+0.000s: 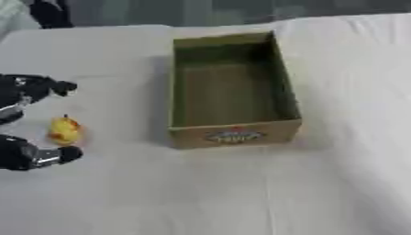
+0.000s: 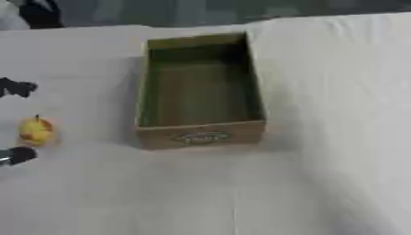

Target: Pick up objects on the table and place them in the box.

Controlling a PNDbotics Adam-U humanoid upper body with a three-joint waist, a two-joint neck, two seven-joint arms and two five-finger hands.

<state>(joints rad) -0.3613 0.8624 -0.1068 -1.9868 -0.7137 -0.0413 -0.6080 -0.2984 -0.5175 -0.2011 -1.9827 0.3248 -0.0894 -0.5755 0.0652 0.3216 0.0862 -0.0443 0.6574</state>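
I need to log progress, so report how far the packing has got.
Done: nothing shows in the cardboard box; its inside looks bare. In hand: the left hand is spread open around the small yellow object on the white cloth, fingers either side, not closed on it. Left: grasp it, carry it right and drop it in. The right hand is out of view.

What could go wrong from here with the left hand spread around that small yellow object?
The left hand is open, its fingers flanking the yellow object without touching it; closing unevenly could knock it over on the white cloth. The cardboard box has tall walls, so a low carry might clip its rim.
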